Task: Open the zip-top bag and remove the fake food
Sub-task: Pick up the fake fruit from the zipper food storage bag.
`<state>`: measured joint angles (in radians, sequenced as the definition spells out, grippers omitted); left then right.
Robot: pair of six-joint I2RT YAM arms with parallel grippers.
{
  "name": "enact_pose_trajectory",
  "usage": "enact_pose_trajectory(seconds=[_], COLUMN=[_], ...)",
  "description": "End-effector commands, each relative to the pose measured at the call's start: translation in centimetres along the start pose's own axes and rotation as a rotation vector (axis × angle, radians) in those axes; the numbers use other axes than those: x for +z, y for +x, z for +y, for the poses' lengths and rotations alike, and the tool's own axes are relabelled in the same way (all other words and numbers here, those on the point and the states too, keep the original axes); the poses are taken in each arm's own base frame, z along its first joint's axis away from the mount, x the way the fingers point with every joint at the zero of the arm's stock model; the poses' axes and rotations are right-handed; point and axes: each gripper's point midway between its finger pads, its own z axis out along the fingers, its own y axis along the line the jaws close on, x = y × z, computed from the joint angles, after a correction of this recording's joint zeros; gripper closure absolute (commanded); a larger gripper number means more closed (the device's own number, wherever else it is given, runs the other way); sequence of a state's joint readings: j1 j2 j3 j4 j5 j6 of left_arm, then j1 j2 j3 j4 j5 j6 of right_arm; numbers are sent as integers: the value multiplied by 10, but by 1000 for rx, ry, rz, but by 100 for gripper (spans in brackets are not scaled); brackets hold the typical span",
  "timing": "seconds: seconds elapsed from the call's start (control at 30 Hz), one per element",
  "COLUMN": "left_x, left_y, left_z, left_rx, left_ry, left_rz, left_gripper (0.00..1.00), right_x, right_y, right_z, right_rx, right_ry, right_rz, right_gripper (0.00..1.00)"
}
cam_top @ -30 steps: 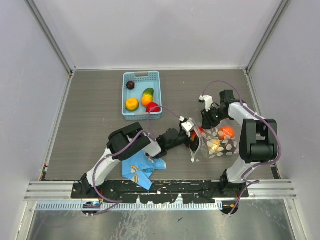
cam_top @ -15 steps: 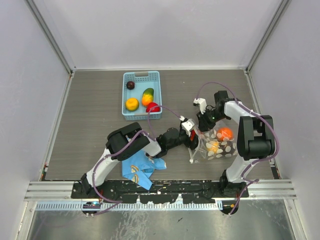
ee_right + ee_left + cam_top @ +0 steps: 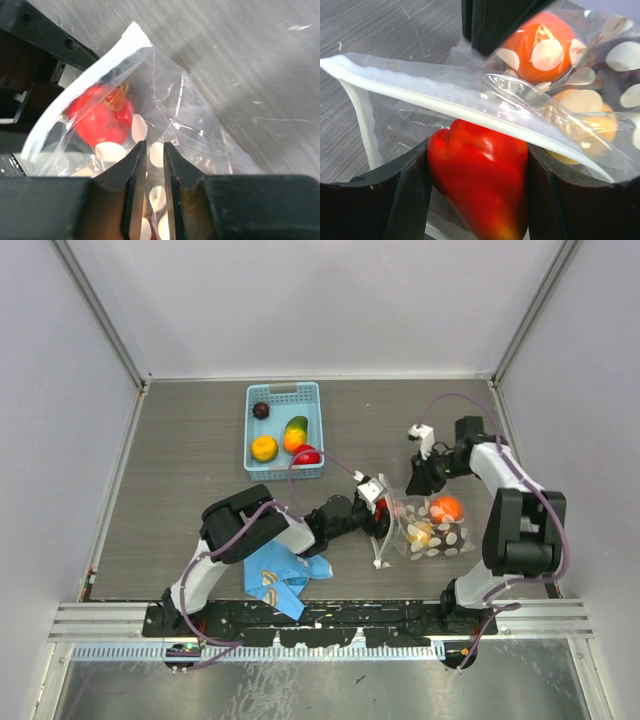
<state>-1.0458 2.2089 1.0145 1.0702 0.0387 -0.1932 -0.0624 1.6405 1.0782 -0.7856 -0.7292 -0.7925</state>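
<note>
Your left pincer (image 3: 478,167) is clamped on the red pepper (image 3: 476,192), just inside the mouth of the zip-top bag (image 3: 441,536), centre-right on the counter (image 3: 190,490). That mouth faces frame-left, so I'd draw out that way. Your right pincer (image 3: 154,150) is empty, just above the bag.

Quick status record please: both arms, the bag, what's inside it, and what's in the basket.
Left fingers: shut on red pepper at the bag's mouth
Right fingers: slightly open, empty, above the zip-top bag
Bag mouth: open
Inside bag: orange round fruit, yellow piece
Blue basket: orange, green-and-orange fruit, dark purple fruit, red fruit
</note>
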Motion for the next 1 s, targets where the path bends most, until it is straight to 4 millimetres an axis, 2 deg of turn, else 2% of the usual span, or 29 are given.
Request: enact_pose_trajectory(seconds=[0.0, 0.1, 0.13, 0.27, 0.33, 0.43, 0.63, 0.73, 0.83, 0.97], left_x=[-8, -11, -11, -15, -16, -18, -20, -20, -20, -23], left_y=[-53, -56, -56, -53, -52, -51, -51, -53, -54, -57], left_z=[-16, -24, -25, -27, -27, -27, -28, -28, -29, -30], left_rx=[-11, -36, -45, -67, -73, -78, -87, -91, -97, -107], left_ry=[61, 94, 102, 109, 108, 105, 105, 104, 105, 103], left_rz=[-103, -97, -93, -74, -70, -63, -53, -51, -50, -47], left_gripper=[79, 81, 81, 83, 83, 85, 86, 87, 87, 87], right_x=[-57, -73, -74, -66, -61, -60, -51, -45, -40, -33], right_y=[-43, -39, -32, -3, 9, 16, 25, 32, 36, 39], right_z=[27, 49, 62, 97, 104, 99, 64, 67, 68, 64], right_rx=[-209, -352, -393, -655, -705, -711, -592, -580, -563, -546], right_ry=[3, -30, -65, -164, -204, -200, -24, -43, -74, -86], right_rz=[-244, -316, -327, -344, -331, -283, -176, -145, -118, -56], right_gripper=[69, 55, 44, 7, 0, 0, 5, 10, 22, 51])
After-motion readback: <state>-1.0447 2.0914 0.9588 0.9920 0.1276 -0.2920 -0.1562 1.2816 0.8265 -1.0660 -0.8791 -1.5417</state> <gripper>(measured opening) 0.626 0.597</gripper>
